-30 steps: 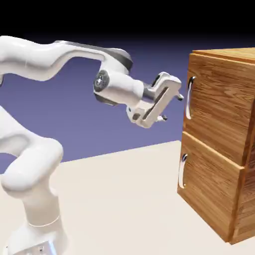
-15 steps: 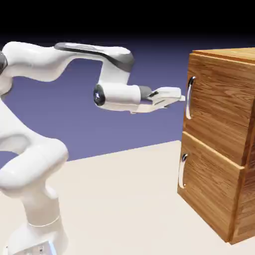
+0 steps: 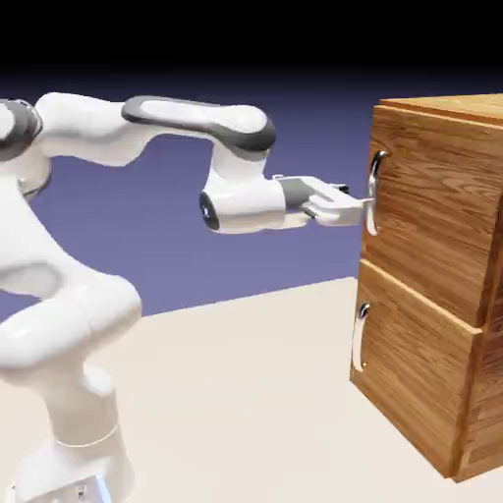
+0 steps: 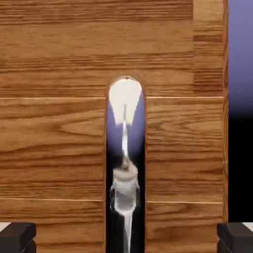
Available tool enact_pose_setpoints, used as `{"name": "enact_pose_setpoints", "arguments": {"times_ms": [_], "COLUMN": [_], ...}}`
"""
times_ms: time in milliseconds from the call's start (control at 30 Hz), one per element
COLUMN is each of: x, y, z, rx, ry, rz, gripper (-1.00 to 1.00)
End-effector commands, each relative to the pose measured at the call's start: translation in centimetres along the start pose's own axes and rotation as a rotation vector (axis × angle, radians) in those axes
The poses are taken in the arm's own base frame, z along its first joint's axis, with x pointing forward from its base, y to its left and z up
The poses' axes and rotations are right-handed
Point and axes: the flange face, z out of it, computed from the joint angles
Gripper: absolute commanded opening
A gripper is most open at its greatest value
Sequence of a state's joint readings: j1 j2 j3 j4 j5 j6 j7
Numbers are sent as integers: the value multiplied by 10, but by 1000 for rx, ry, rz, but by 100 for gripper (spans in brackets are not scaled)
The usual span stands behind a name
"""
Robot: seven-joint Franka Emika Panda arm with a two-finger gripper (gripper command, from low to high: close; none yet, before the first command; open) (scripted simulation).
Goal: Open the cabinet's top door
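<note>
text: none readable | labels/brands/numbers: nothing spotted in either view | cabinet (image 3: pixel 432 265): just plain wood grain, no lettering seen | arm (image 3: pixel 147 128): no markings made out

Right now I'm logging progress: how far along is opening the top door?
Done: the hand is lined up at the top door's silver handle, fingers open either side of it. In hand: the approach. Left: closing on the handle and pulling; the door sits flush with the cabinet.
</note>
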State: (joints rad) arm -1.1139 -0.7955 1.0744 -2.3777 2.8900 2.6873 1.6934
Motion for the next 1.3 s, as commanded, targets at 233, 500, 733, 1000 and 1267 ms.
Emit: {"name": "enact_pose_setpoints", "arguments": {"times_ms": [233, 500, 733, 1000, 1267], "x": [-5, -11, -13, -31, -54], "y": [-6, -11, -13, -31, -54], "z": [-2, -14, -18, -48, -78], "rx": [-34, -70, -81, -175, -281], "ry": [34, 69, 79, 173, 279], "rz": [2, 2, 3, 2, 2], "gripper": [-100, -100, -100, -100, -100]}}
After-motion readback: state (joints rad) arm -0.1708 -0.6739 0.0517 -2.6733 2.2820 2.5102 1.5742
